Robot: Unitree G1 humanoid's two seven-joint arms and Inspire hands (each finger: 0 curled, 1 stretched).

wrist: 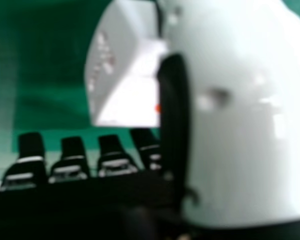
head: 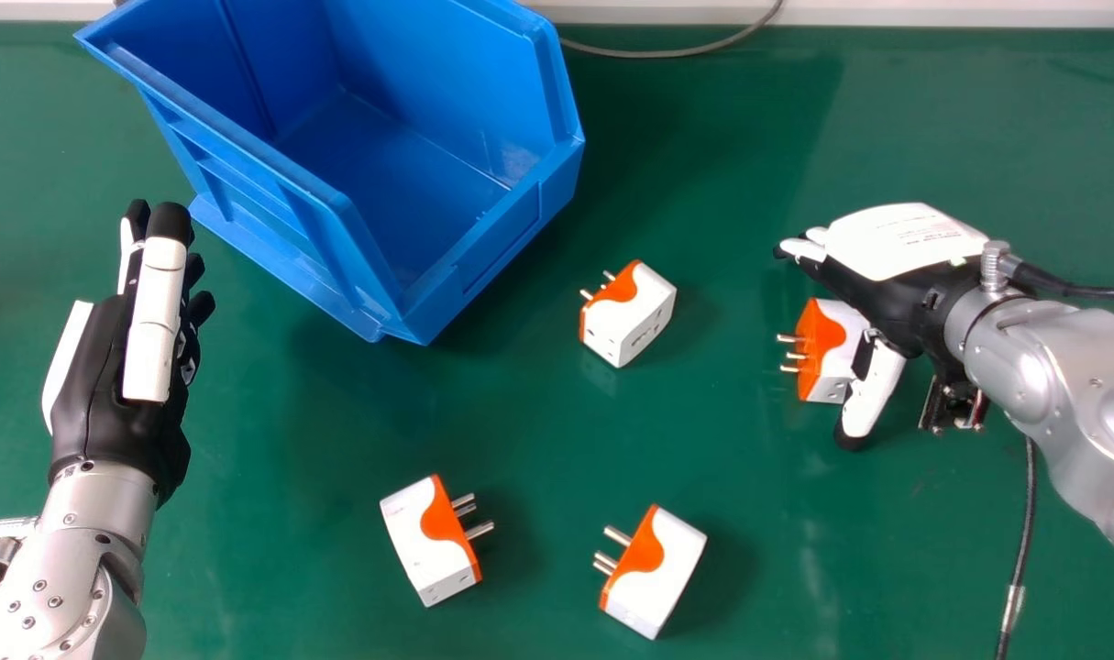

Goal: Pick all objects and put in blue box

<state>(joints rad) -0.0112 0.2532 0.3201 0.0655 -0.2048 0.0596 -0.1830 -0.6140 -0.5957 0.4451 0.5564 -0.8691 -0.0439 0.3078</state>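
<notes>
Green tabletop [head: 281, 596] lies before you. Nearest you are two white-and-orange plugs, the left one [head: 428, 541] with its pins to the right, the right one [head: 659, 570] with its pins to the left. Your left hand [head: 98, 367] is open, fingers straight, near the box's left side. Over at the right, your right hand [head: 900, 240] is unclenched above a third plug [head: 836, 348], its thumb beside it; you can't tell whether they touch. Between that hand and the box sits a fourth plug [head: 632, 313]. Farther off, you have the blue box [head: 511, 225], then a grey cable [head: 667, 52].
</notes>
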